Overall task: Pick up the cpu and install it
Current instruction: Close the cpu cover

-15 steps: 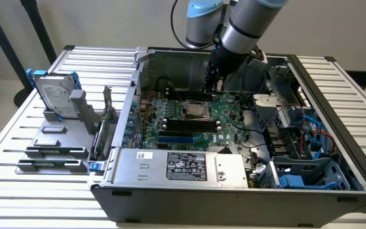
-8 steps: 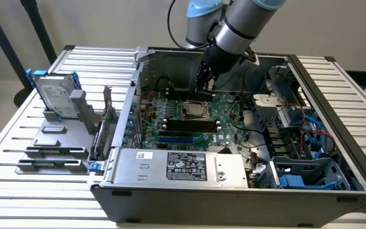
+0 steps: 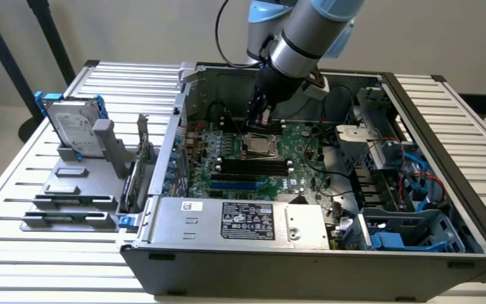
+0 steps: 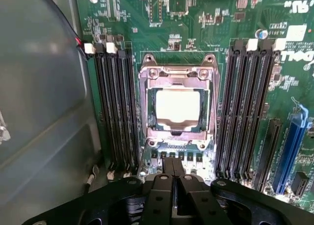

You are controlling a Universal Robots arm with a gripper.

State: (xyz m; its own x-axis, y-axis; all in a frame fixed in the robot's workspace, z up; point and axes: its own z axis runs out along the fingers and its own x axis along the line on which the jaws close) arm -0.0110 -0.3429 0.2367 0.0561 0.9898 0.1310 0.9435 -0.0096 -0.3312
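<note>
In the one socket (image 4: pixel 145 87) sits one cpu (image 4: pixel 177 107), with the single gripper (image 4: pixel 171 167) closed empty nearby.

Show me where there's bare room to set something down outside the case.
Bare table slats on the exterior view's right of the case, and the near strip in front of the grey rack. Crowded: inside the case, where the shut gripper hangs near the cpu between memory slots.

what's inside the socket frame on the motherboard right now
The cpu sits inside the socket frame, its silver top facing up. Whatever lies beneath the chip is covered and cannot be seen. The shut gripper holds nothing.
</note>
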